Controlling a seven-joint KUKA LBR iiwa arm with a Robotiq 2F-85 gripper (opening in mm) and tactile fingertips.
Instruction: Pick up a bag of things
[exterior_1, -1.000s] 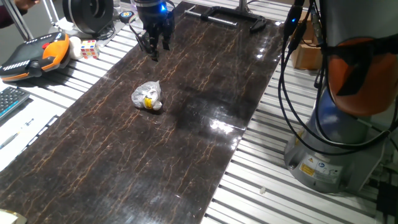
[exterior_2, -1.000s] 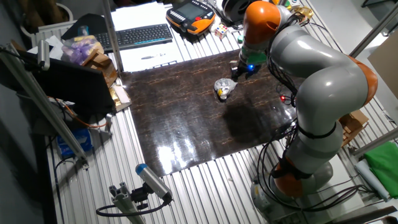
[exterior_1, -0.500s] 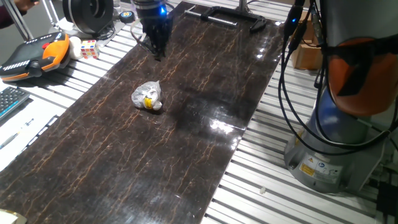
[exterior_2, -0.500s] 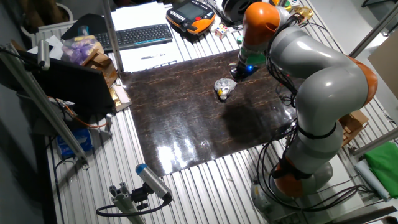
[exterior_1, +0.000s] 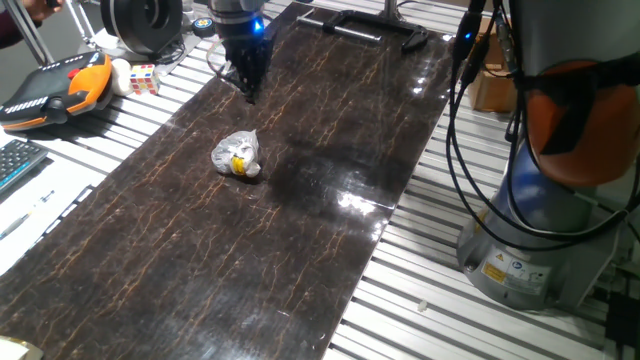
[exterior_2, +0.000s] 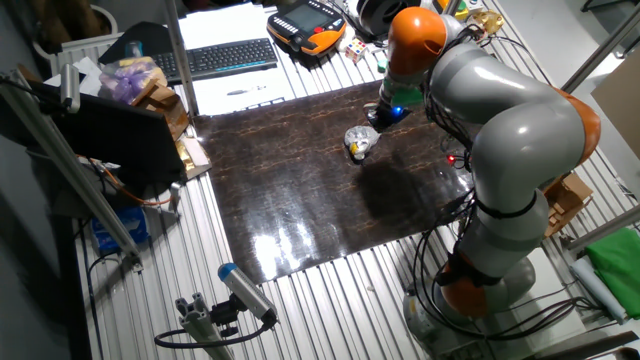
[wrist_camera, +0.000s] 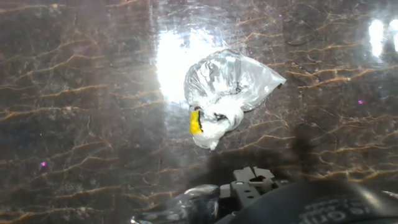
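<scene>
Tool (exterior_1: 248, 88) nearer, bag (exterior_1: 237, 155) well apart

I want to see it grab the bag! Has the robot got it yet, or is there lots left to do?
Not yet. Done: nothing you can see; the bag of things lies alone on the dark table, untouched. In hand: the gripper hangs above the table, apart from the bag, fingers close together and empty, and the hand view looks down at the bag. Left: move over it, come down, close on it, and lift.
</scene>
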